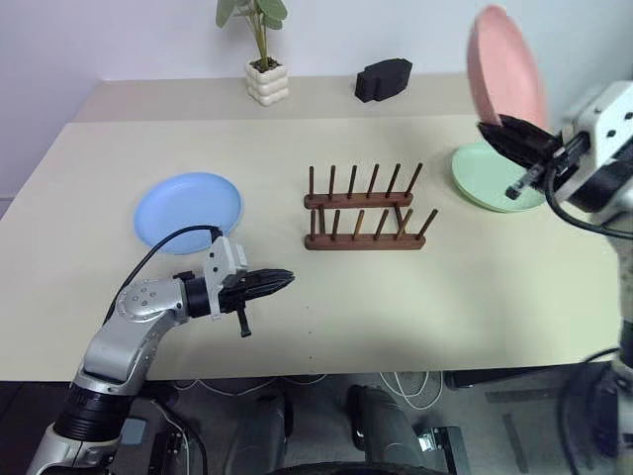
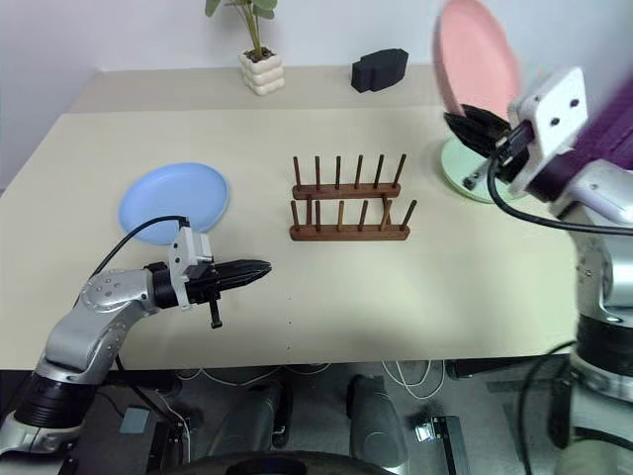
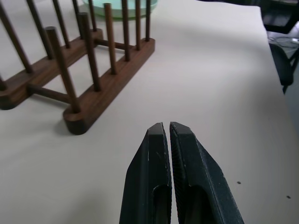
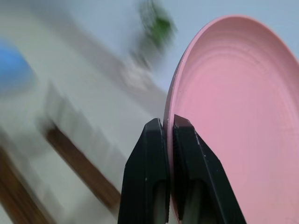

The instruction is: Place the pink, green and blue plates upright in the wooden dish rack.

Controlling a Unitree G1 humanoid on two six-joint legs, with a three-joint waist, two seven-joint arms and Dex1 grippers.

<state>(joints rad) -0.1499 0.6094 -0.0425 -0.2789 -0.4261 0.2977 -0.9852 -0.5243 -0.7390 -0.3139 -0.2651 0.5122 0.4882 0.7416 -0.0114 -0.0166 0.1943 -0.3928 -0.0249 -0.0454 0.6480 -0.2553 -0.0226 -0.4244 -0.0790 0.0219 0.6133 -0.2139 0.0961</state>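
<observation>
Nearest me, my left pincer (image 1: 277, 280) hovers shut and empty above the surface (image 1: 326, 307), clear of the wooden dish rack (image 1: 368, 210). My right pincer (image 1: 504, 136) pinches the pink plate (image 1: 504, 67) by its rim, raised upright for slotting; green plate (image 1: 475, 178) and blue plate (image 1: 188, 208) lie flat, waiting

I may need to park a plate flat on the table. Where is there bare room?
Bare room: the table in front of the wooden dish rack, and between rack and blue plate. Crowded: the right end with the green plate, and the back edge by potted plant and black object.
</observation>
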